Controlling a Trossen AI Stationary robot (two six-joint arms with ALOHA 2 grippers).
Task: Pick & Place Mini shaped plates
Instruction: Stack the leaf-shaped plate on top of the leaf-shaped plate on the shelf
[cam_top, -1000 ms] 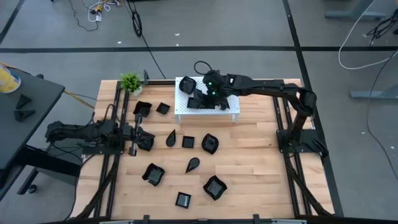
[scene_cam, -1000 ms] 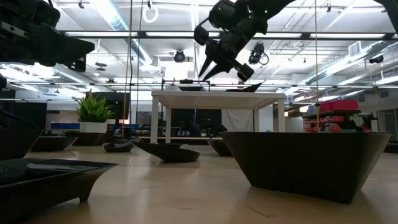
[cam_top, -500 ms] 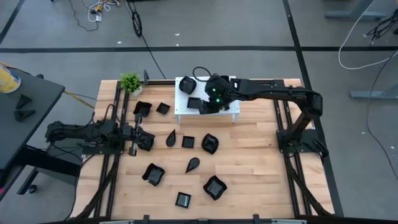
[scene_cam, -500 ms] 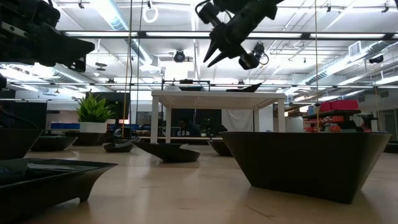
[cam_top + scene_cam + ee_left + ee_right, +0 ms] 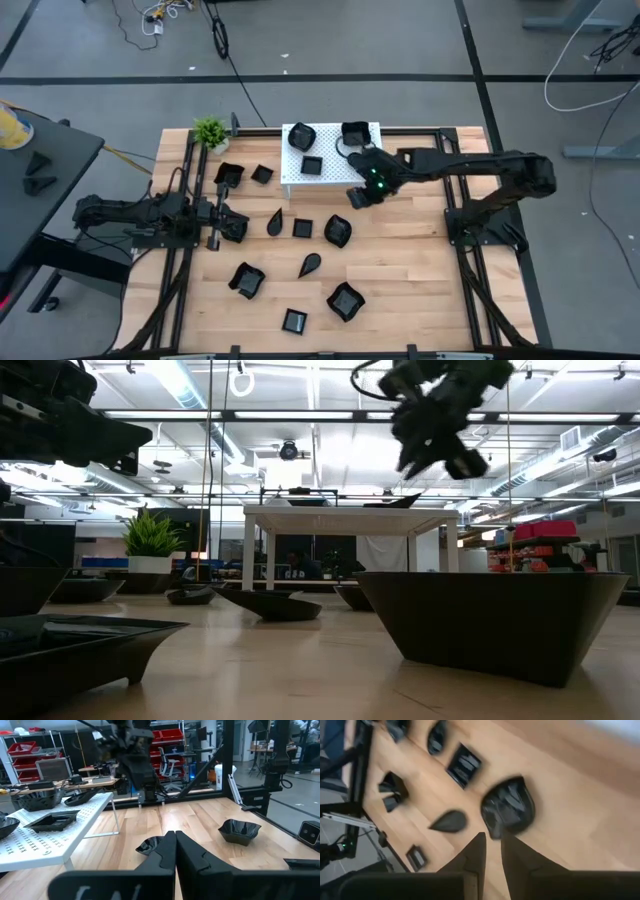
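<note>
Several glossy black mini shaped plates lie scattered on the wooden table, among them a wavy one, a square one and a teardrop. Four more rest on the white perforated stand. My right gripper hovers open just off the stand's near right corner, pointing steeply down, with nothing between its fingers; the wavy plate is just beyond them. My left gripper waits shut and level at the table's left.
A small green potted plant stands at the far left corner. The stand's legs rise from the table at the back. Bare wood lies at the table's right between the plates and the right arm's base.
My right gripper has swung from above the white stand toward the table's near and right edges, ending off the stand's near right corner, and has rolled about its own line on the way. The plates have stayed where they were.
</note>
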